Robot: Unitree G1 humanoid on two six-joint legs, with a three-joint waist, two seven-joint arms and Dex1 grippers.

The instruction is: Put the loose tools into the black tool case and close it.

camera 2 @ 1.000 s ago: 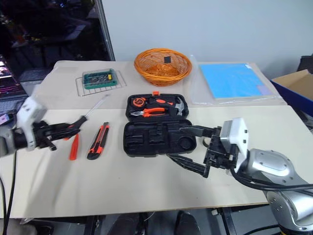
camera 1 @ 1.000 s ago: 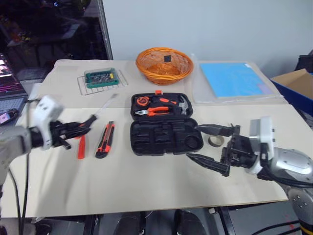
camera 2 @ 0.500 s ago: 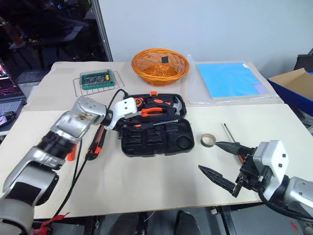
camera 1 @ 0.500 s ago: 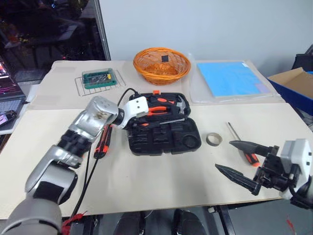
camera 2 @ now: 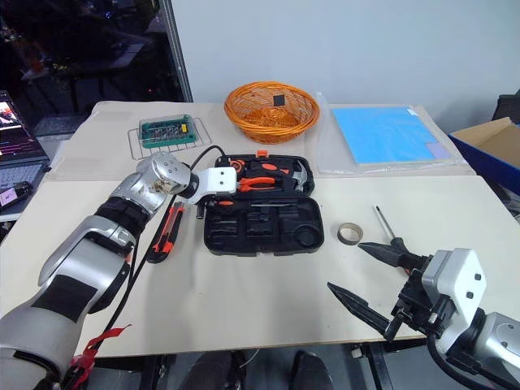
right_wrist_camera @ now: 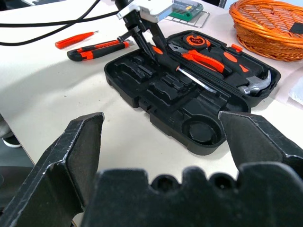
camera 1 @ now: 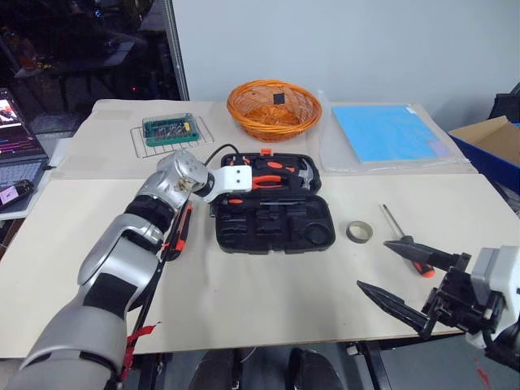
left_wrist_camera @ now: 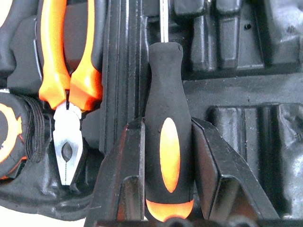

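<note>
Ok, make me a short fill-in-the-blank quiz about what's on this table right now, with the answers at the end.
1. The left gripper has a black-and-orange ____ between its fingers, over the black tool case.
2. The tool case's lid is ____.
3. The small tape ring lies on the table, on the case's ____ side.
4. The utility knife lies ____ the case, on the table.

Missing words: screwdriver; open; right; outside

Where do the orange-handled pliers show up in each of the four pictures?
Left eye view: pliers in the far half of the case.
Right eye view: pliers there too.
Left wrist view: pliers beside the screwdriver.
Right wrist view: pliers just beyond it.
Shared landmark: that screwdriver, between the left gripper's jaws.
</note>
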